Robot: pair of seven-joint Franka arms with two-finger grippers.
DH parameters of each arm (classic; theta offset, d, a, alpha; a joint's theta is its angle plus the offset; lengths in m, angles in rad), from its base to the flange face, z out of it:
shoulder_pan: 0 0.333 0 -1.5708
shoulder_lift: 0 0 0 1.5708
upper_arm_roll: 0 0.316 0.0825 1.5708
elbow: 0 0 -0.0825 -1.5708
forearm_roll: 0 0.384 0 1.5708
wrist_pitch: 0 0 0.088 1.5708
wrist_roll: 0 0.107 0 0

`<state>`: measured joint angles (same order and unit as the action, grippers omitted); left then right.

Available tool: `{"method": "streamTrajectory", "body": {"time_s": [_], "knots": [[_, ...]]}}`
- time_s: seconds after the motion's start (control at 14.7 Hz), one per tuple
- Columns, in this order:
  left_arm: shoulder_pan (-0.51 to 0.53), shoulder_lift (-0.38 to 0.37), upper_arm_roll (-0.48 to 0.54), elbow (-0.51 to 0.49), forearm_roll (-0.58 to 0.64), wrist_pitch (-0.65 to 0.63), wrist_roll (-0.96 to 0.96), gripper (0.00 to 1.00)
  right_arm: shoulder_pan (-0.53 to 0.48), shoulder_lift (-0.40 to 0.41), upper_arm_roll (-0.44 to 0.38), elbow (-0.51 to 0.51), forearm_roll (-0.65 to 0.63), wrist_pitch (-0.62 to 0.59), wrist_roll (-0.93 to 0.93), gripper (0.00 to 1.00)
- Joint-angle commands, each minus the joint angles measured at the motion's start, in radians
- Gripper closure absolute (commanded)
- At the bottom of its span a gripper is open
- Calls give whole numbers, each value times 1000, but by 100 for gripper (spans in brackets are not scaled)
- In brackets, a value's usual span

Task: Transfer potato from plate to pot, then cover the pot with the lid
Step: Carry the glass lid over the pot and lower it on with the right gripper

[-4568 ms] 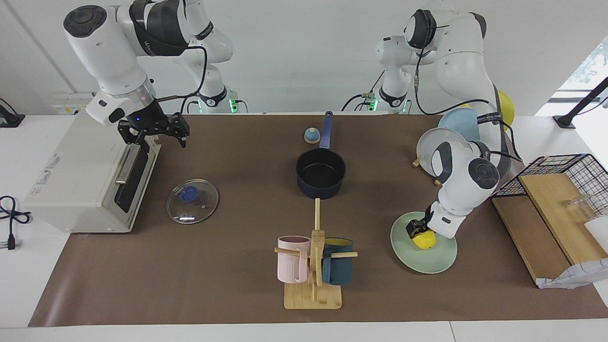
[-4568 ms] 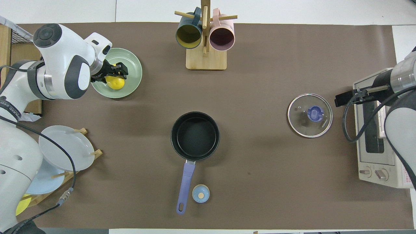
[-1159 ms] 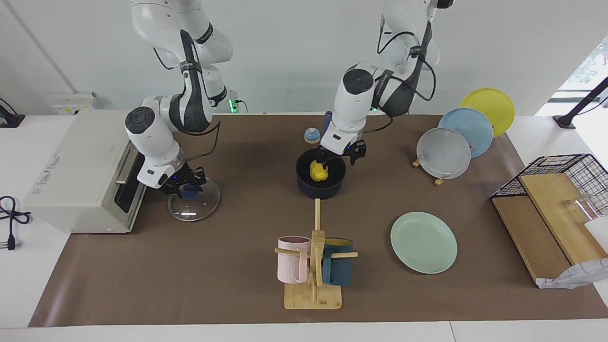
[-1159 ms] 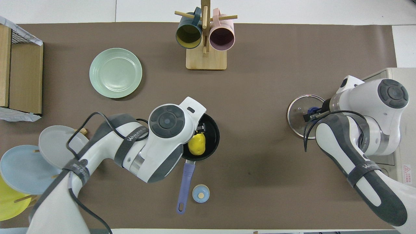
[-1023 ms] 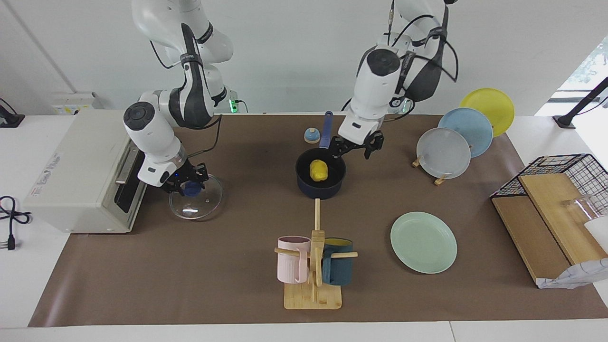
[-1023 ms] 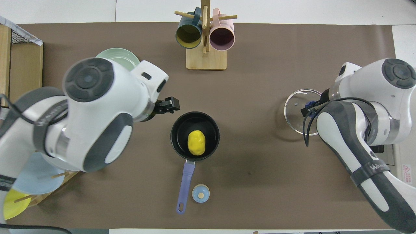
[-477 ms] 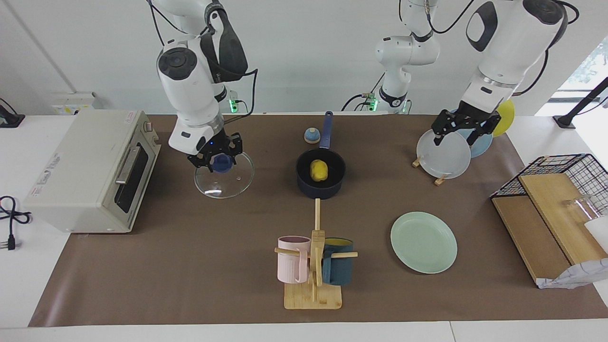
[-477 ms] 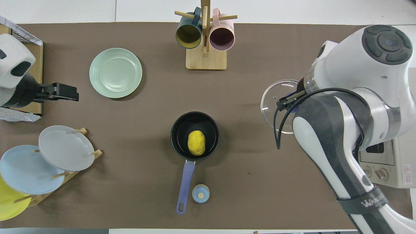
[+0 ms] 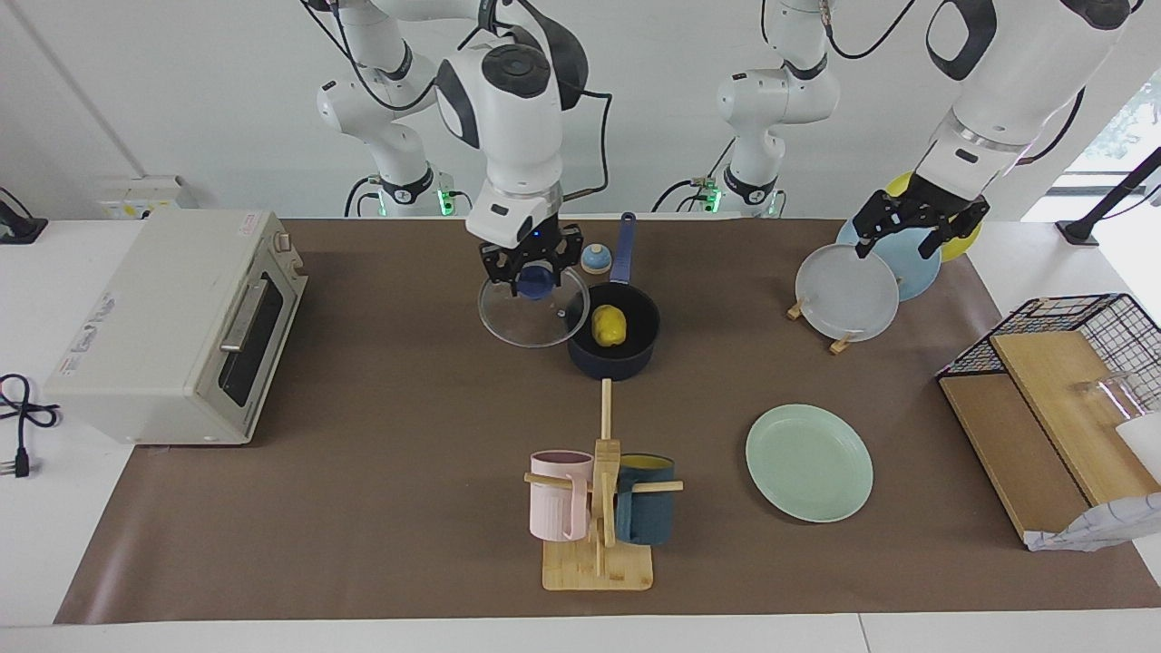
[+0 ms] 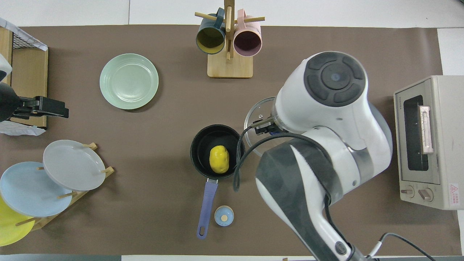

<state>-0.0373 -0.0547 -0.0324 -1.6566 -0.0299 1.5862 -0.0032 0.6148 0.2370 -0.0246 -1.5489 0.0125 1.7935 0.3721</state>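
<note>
The yellow potato [image 9: 609, 325] lies inside the dark navy pot [image 9: 609, 365], also in the overhead view [image 10: 219, 158]. My right gripper [image 9: 533, 270] is shut on the blue knob of the glass lid [image 9: 515, 325] and holds it in the air beside the pot, toward the right arm's end; the lid's edge overlaps the pot's rim. In the overhead view the right arm hides most of the lid [image 10: 253, 115]. The mint-green plate [image 9: 809, 462] lies empty. My left gripper [image 9: 912, 231] is open and empty, raised over the plate rack.
A blue-and-tan bell [image 9: 595, 259] sits by the pot's handle [image 9: 623, 247]. A mug rack [image 9: 599, 508] stands farther from the robots than the pot. A toaster oven [image 9: 163, 326] is at the right arm's end; a plate rack [image 9: 848, 292] and wire basket [image 9: 1079, 326] at the left arm's.
My right gripper lifted the lid from beside the oven and carried it to the pot. My left gripper dropped the potato in the pot, then drew back over the plate rack.
</note>
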Motion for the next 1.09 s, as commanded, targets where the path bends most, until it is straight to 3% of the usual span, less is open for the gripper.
{"method": "streamTrajectory", "body": {"time_s": [0.0,0.27,0.61,1.02], "knots": [[5,-16,0,-26,24,-25,8,0,72,163,-5,173,-12,-3,115,100],[-64,-7,60,-25,25,-32,5,0,115,177,-5,168,-11,50,169,100],[-73,30,63,32,59,-32,11,0,138,203,-5,142,-16,64,212,100],[-67,21,69,31,58,-14,17,0,137,160,-5,54,0,53,228,100]]}}
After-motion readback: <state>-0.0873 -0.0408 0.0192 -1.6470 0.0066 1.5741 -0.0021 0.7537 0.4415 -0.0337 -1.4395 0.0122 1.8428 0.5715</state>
